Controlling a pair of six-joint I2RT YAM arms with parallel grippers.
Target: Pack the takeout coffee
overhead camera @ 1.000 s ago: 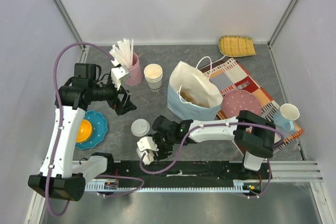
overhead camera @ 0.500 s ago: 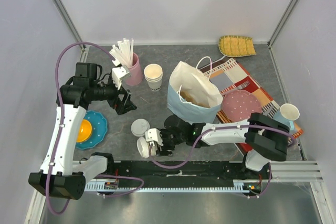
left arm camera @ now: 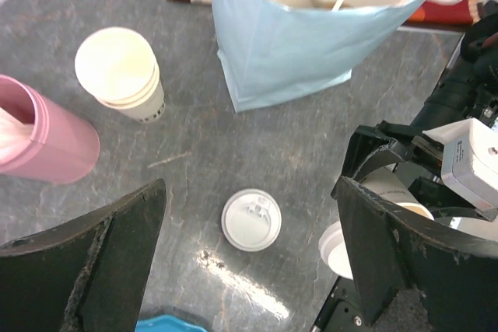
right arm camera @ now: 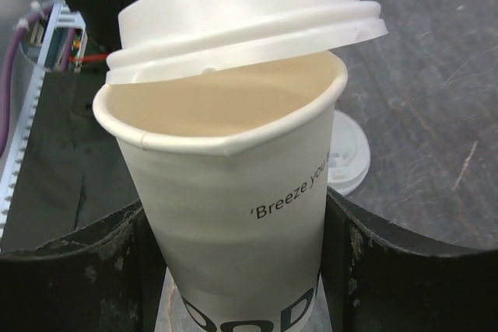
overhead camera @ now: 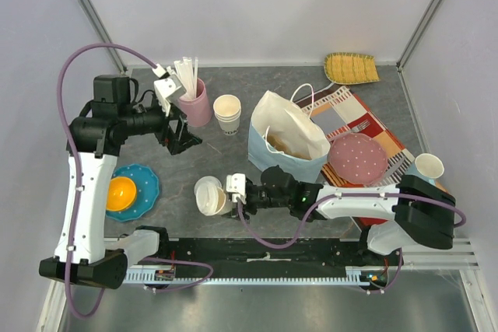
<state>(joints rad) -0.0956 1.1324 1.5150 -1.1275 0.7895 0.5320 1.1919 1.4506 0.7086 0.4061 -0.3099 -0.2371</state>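
The right gripper (overhead camera: 225, 199) is pinching the coffee cup (right arm camera: 233, 184) by its sides, one finger on each side. The cup is white paper with dark letters on it. Its white lid (right arm camera: 241, 13) sits crooked on top, so one side is lifted and the inside of the cup shows. From above, the cup is nearly upright, leaning a little to the left. It is near the front edge of the gray table (overhead camera: 233, 162), a little left of the middle and in front of the paper bag (overhead camera: 284, 145). The cup is held clear of the table. A loose flat lid (left arm camera: 250, 220) lies on the table just beside the cup. The left gripper (overhead camera: 177, 139) is spread wide with nothing in it, up over the left part of the table. A pink cup of white straws (overhead camera: 198, 103) and a stack of paper cups (overhead camera: 227, 113) stand near the back edge. A blue plate (overhead camera: 145, 184) with something orange on it is by the left edge. A pink plate (overhead camera: 356, 153) lies on a striped mat (overhead camera: 342, 110) on the right side.
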